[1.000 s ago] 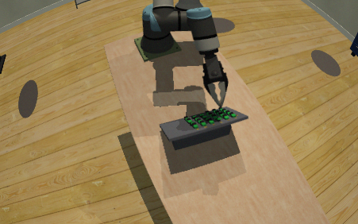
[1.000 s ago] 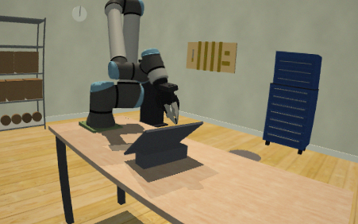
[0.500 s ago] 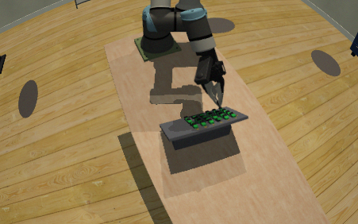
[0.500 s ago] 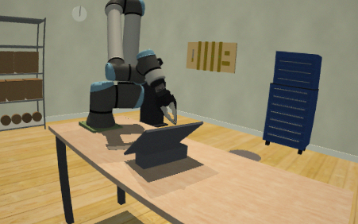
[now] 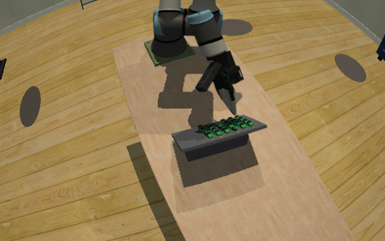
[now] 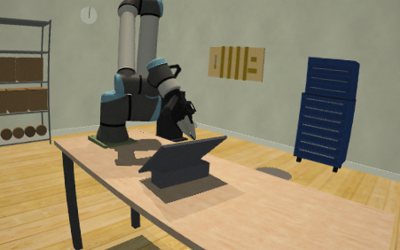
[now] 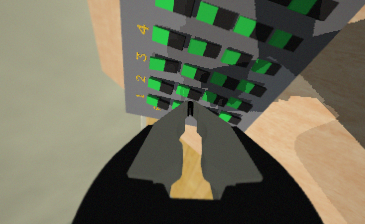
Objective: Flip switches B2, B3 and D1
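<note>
The grey switch panel (image 5: 219, 130) stands tilted on its dark base in the middle of the table, with rows of green and black rocker switches (image 5: 224, 125). My gripper (image 5: 233, 111) is shut with nothing between the fingers. Its tips hang just over the panel's edge nearest the arm. In the wrist view the closed fingertips (image 7: 190, 106) point at the switches between the printed column numbers 1 and 2 (image 7: 141, 80), near the second row. I cannot tell whether the tips touch a switch. The side view shows the gripper (image 6: 192, 134) at the panel's (image 6: 184, 152) raised edge.
The arm's base (image 5: 169, 50) is bolted at the far end of the table. A blue tool cabinet (image 6: 327, 113) and a shelf with boxes (image 6: 15, 82) stand on the floor away from the table.
</note>
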You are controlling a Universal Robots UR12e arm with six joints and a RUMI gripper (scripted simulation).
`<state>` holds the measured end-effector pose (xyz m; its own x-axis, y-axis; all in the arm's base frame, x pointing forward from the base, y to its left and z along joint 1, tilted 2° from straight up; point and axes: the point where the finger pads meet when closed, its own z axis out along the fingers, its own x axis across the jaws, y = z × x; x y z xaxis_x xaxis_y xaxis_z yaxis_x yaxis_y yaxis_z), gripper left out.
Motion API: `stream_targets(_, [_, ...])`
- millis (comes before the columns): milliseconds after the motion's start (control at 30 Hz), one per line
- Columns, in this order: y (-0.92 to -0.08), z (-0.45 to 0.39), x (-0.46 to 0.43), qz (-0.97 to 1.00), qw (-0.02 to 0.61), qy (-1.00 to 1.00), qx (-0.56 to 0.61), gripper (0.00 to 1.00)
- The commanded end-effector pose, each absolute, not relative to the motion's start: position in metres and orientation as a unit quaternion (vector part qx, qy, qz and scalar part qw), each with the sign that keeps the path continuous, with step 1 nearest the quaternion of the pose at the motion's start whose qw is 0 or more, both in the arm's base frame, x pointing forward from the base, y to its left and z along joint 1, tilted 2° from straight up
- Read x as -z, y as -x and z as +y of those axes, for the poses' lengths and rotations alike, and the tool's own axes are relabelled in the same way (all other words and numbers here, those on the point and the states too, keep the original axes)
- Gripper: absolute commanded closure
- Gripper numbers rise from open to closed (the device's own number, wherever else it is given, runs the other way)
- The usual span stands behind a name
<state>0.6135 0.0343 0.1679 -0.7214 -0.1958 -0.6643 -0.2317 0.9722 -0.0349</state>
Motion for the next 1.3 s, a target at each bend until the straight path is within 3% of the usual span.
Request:
stream_targets(0, [-0.612,0.032,-0.166,0.925,0.374,-0.013,-0.067,1.00])
stream_targets(1267, [-0.600,0.021,-0.156,0.723,0.353,-0.533,-0.263,1.00])
